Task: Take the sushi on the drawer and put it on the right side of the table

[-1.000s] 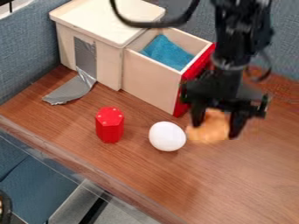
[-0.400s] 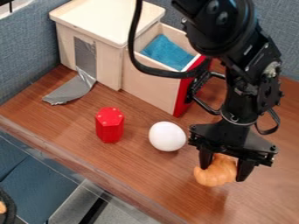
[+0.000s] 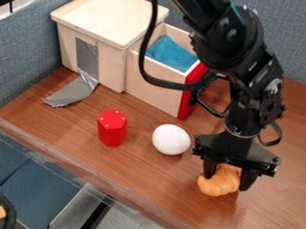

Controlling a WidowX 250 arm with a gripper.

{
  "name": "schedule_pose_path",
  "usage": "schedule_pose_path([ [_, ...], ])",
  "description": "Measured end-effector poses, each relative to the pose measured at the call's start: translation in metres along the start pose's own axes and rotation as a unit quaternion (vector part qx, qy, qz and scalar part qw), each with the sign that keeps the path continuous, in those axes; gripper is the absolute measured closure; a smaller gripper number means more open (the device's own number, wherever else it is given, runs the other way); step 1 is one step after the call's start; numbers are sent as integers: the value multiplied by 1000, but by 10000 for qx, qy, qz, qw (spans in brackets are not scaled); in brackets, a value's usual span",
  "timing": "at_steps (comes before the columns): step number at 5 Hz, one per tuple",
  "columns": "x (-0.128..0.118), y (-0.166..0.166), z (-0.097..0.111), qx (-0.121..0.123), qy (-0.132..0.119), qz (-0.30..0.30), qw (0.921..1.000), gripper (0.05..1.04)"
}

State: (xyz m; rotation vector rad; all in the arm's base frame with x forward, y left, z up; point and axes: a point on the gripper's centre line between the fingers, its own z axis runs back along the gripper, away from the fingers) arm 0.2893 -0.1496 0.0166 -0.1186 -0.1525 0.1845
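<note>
The croissant (image 3: 218, 183) is low over the right part of the worktop (image 3: 143, 179), out of the drawer (image 3: 149, 82). The gripper (image 3: 227, 181) hangs over it, its jaws part way open, one on each side, with the croissant held between them. I can't tell if it touches down. The job now looks like letting go: bring it down softly till it sits flat, open the jaws slowly, then lift straight up so it won't tip or drag. Mind the egg (image 3: 171, 139) nearby. The worktop is brown wood. A red block (image 3: 112, 128) stands on it, and soft-looking blue-grey walls (image 3: 27, 58) stand behind.
</note>
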Motion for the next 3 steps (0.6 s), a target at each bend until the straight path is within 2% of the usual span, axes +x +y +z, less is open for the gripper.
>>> schedule_pose_path([
  [1, -2, 2, -7, 90, 105, -49, 9999, 364],
  [2, 0, 0, -4, 114, 135, -87, 9998, 107],
  [3, -2, 1, -7, 210, 312, -126, 9992, 81],
])
